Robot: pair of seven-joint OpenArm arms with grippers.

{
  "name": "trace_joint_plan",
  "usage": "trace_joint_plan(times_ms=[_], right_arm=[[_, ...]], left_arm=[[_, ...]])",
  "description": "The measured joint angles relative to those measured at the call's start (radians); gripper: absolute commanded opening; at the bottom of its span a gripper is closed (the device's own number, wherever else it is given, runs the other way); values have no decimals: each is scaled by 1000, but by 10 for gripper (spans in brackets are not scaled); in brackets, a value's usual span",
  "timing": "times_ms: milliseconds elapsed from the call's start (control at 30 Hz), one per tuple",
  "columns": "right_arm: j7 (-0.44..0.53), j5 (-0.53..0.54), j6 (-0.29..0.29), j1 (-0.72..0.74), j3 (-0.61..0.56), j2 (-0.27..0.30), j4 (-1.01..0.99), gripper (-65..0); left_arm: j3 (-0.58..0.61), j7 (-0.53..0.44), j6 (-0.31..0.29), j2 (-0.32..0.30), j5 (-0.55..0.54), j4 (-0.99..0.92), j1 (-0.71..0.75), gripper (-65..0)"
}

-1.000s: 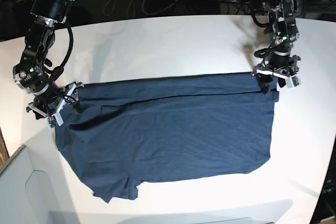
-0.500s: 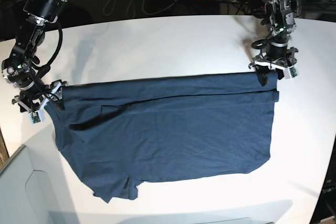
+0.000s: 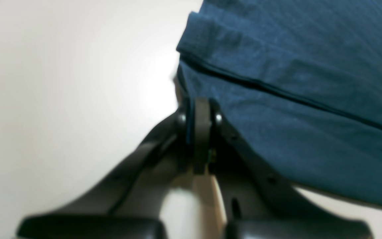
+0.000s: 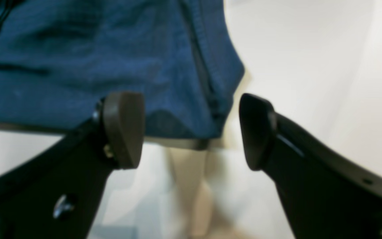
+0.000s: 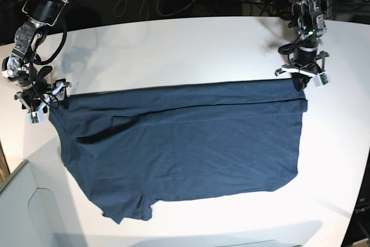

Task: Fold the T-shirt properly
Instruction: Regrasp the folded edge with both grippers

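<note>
**1 T-shirt, 2 grippers on a white surface**

1 dark navy-teal T-shirt (image 5: pixel 185 148) lies spread flat across the middle of the white surface (image 5: pixel 173 50). At its 2 o'clock corner, the left gripper (image 5: pixel 302 77) is pressed together, pinching the shirt's edge. At 9 o'clock, the right gripper (image 5: pixel 41 103) stands spread wide around the other corner.
</note>
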Motion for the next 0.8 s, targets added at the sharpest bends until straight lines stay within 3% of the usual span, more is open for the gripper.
trace_joint_plan(times_ms=[233,300,467,667,800], right_arm=[[40,15,0,14,0,2,-84,-245],[42,14,0,28,-1,7,-104,-325],[37,21,0,23,-3,19,-107,-650],[-10,3,2,5,-8,19,-32,-649],[-109,-3,2,-1,-8,25,91,-649]], left_arm=[[0,0,0,0,0,0,0,-650],[0,0,0,0,0,0,0,-650],[0,0,0,0,0,0,2,-650],[-4,42,0,1,1,42,14,-650],[-4,65,1,1,5,97,23,-650]])
